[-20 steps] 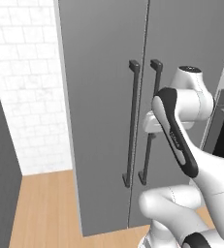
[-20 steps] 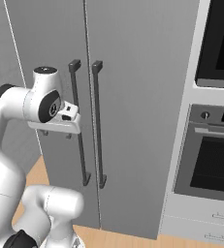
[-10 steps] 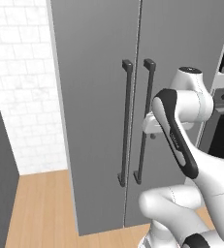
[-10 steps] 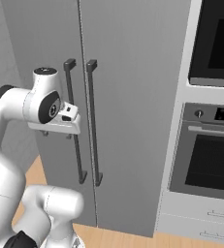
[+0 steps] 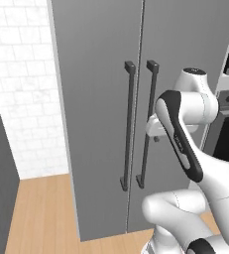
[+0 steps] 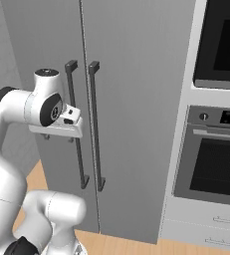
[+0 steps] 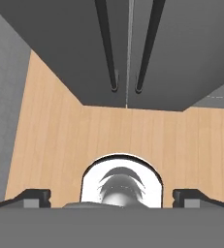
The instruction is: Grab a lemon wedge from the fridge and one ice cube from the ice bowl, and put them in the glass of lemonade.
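ahead of you stands the fridge (image 5: 96, 99), tall, flat matte grey, both doors shut, two slim dark bar handles (image 5: 128, 126) side by side; a glossy black oven (image 6: 213, 164) sits rightward. your gripper (image 7: 111, 197) points down at the pale wood-plank floor (image 7: 60, 145), fingers spread fully, holding nothing.

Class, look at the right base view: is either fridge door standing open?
No: both doors of the fridge sit flush, with the two dark bar handles side by side along the closed seam.

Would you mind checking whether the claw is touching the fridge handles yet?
Apart. In the hand view the open claw points at the floor, with the fridge handles far beyond its tips.
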